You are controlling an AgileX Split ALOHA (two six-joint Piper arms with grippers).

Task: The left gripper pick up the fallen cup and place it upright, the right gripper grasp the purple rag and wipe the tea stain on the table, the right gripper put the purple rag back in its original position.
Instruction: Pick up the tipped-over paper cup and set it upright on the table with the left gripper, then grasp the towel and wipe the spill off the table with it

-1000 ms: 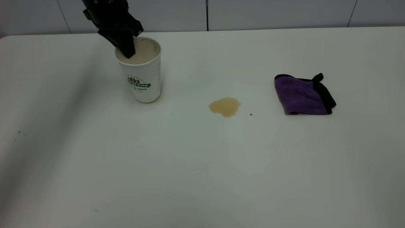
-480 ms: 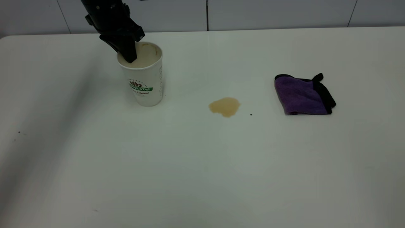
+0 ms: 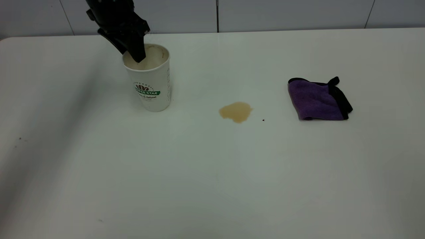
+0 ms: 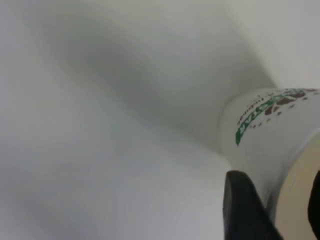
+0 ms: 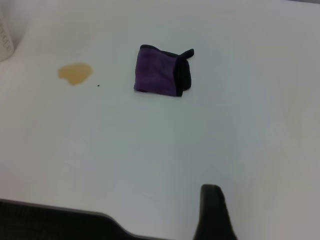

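The cup stands upright on the table at the back left, its green band facing the front; it also shows in the left wrist view. My left gripper hangs over the cup's rim, open, one finger outside the wall and the other inside the mouth. The tea stain lies mid-table, right of the cup. The purple rag lies folded farther right. My right gripper is out of the exterior view; its wrist view shows the rag and the stain far off.
A tiny black speck sits just right of the stain. The table's back edge meets a grey wall close behind the cup. The cup's side shows at the edge of the right wrist view.
The cup went from upright in the left gripper's hold to standing free on the table. The left gripper then let go of the rim.
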